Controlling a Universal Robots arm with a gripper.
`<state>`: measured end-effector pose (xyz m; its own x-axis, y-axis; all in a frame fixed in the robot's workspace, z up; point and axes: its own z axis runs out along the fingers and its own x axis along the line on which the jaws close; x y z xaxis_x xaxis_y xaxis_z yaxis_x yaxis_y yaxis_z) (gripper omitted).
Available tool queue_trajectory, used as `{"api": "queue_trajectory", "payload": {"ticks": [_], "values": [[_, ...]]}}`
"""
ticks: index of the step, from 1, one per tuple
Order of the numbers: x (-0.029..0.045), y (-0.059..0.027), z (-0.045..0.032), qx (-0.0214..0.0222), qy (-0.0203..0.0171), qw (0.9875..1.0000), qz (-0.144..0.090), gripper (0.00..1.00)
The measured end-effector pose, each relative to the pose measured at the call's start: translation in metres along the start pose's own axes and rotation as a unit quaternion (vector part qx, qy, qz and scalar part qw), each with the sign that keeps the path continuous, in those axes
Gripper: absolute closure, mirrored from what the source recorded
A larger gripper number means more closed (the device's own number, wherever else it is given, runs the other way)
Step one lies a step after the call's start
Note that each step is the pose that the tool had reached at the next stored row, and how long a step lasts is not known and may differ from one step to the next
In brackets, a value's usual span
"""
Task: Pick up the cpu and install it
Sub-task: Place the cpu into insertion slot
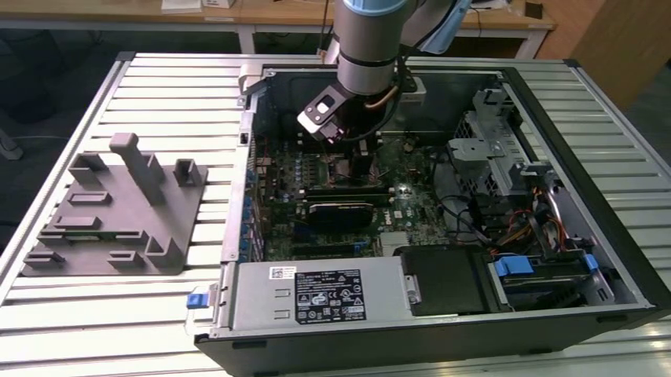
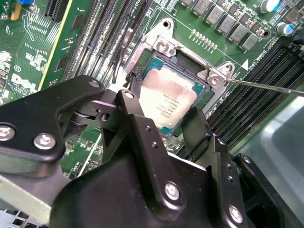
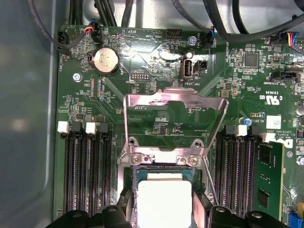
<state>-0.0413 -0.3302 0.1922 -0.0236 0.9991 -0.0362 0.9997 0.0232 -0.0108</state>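
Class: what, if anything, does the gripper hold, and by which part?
The gripper holds the cpu by two opposite edges, over the open socket.

I work in what looks like a robotics lab: a slatted metal tabletop (image 1: 157, 86) holds an opened computer case (image 1: 419, 345) and a grey fixture (image 1: 115, 212), with wooden desks (image 1: 273, 16) behind.

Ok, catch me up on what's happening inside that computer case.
A robot arm reaches down into the open computer case. Its gripper is closed on the cpu, holding it right at the motherboard's socket; whether it is fully seated I cannot tell. The socket's metal load plate is flipped open, so the chip is not yet locked in. A grey plastic fixture sits on the table, on the exterior view's left of the case.
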Motion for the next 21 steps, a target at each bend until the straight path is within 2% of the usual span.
{"api": "queue_trajectory", "payload": {"ticks": [6, 21], "values": [[-0.0001, 0.0000, -0.0039, 0.0000, -0.0001, 1.0000, 0.000, 0.39], [-0.0001, -0.0003, -0.0031, 0.0001, -0.0001, 1.0000, 0.000, 0.39]]}}
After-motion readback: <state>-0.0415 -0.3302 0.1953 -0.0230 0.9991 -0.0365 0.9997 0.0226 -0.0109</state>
